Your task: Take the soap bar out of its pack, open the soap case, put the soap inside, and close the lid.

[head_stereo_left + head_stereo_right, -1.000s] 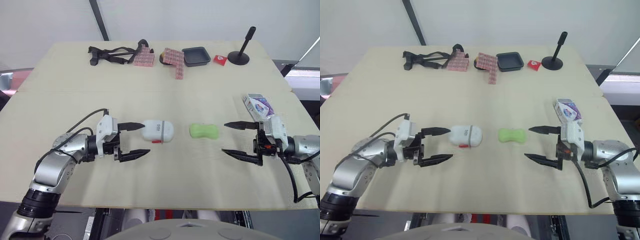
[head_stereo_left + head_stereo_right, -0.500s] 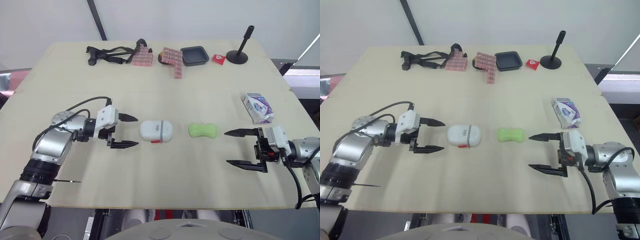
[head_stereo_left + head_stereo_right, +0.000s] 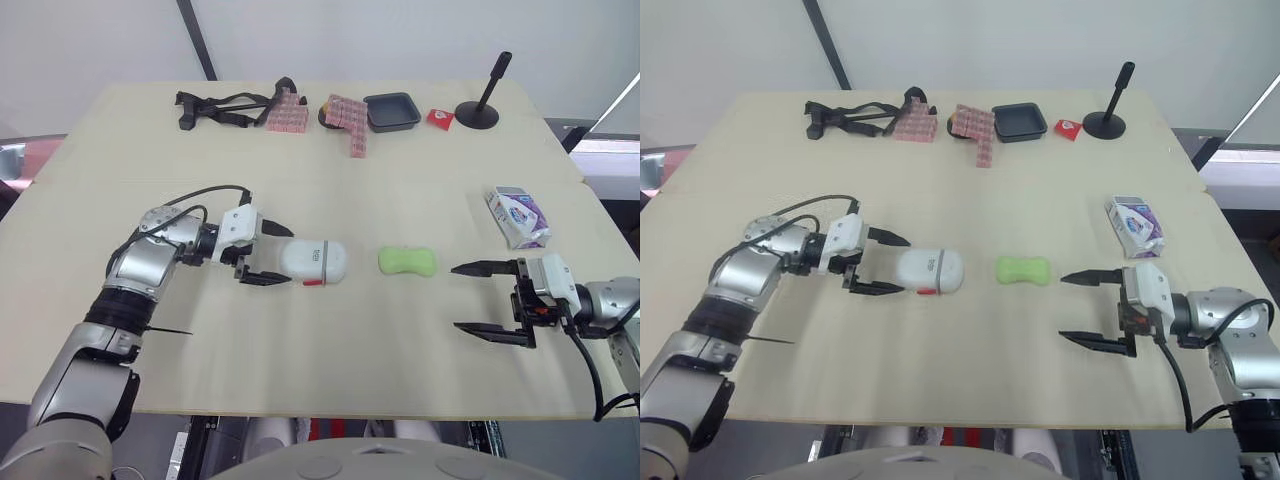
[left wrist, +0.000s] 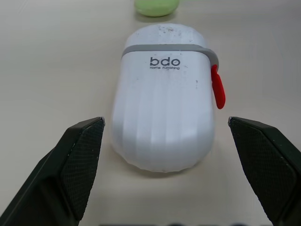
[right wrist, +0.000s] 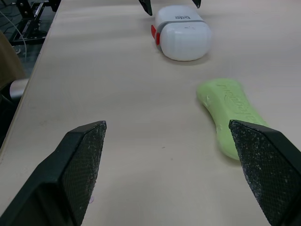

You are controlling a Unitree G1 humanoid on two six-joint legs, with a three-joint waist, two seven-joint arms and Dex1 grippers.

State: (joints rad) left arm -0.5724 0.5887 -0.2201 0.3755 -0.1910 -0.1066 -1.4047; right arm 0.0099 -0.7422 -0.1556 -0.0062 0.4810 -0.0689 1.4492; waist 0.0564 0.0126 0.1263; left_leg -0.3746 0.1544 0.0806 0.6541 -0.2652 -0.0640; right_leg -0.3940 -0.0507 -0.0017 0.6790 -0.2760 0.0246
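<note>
At 3 o'clock of left gripper (image 3: 280, 256), wide open, tips flanking its near end: case (image 3: 315, 262), long axis 9-to-3. Right gripper (image 3: 457, 297) also wide, well apart.

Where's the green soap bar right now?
In the left eye view the soap bar lies bare on the table near its middle, just right of the white soap case and left of the open right gripper, touching neither.

Closed white case (image 3: 313, 261) near unwrapped green soap (image 3: 406, 261)
</note>
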